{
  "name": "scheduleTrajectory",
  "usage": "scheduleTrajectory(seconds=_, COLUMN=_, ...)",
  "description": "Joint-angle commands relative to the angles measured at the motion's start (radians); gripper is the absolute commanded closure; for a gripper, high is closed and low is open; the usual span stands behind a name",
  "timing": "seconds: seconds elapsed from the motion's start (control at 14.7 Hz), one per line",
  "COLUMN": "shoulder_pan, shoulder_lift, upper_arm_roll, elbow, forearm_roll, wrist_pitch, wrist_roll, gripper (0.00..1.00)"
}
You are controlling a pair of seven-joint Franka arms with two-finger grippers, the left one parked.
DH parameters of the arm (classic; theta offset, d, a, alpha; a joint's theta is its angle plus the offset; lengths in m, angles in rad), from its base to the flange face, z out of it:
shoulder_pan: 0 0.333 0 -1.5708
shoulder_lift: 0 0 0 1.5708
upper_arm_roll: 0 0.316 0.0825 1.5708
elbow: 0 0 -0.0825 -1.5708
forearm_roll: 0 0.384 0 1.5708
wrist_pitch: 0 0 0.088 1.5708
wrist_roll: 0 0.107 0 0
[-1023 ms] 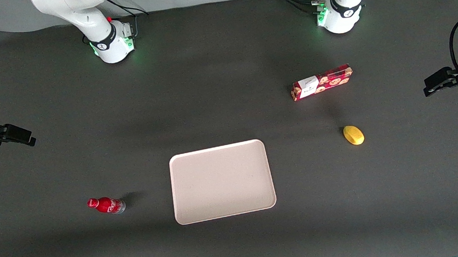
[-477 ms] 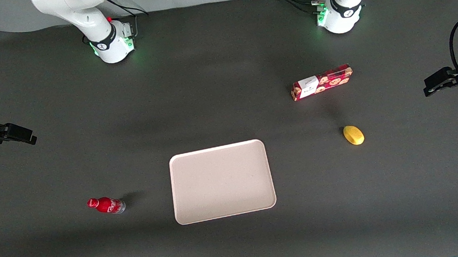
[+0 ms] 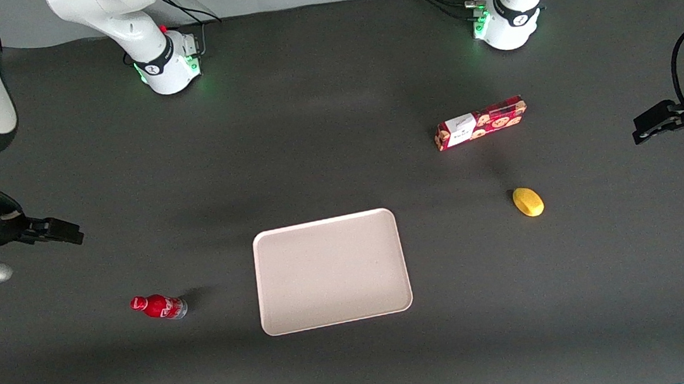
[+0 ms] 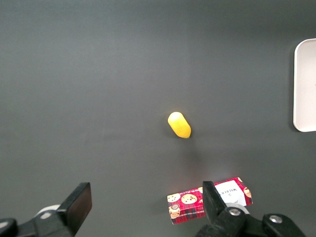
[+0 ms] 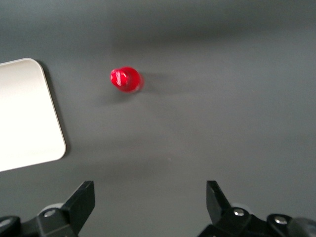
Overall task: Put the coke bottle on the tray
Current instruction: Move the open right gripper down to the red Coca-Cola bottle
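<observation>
tray (image 3: 331,272): large flat pale pinkish-beige rectangle with rounded corners and a low rim, lying on the dark table nearest the front camera, nothing on it.
coke bottle (image 3: 159,306): small red bottle with red cap, standing upright on the table beside the tray, toward the working arm's end, apart from the tray and from the gripper.
yellow object (image 3: 528,201): small rounded item on the table toward the parked arm's end, a little farther from the front camera than the tray's middle.
gripper (image 3: 60,232): held above the table at the working arm's end, farther from the front camera than the bottle, fingers (image 5: 81,200) spread apart with nothing between them.
red patterned box (image 3: 480,123): lying flat, farther from the camera than the yellow object.
</observation>
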Motion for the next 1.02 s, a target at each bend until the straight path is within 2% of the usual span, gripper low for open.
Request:
scheduleTrajectory(seconds=0.0, shoulder_pan=0.006, shoulder_lift=0.111, upper_arm_roll=-0.008, elbow=0.03, forearm_roll=0.047, wrist_pitch=0.108, wrist_roll=-0.087, gripper=0.0)
scheduleTrajectory(seconds=0.41, shoulder_pan=0.007, shoulder_lift=0.257, upper_arm_roll=0.024, elbow=0.031, forearm_roll=0.047, wrist_pitch=0.298, wrist_roll=-0.09, gripper=0.0)
scheduleTrajectory(seconds=0.95, shoulder_pan=0.006, shoulder_lift=0.358, upper_arm_roll=0.05, elbow=0.033, forearm_roll=0.047, wrist_pitch=0.459, wrist_roll=-0.09, gripper=0.0)
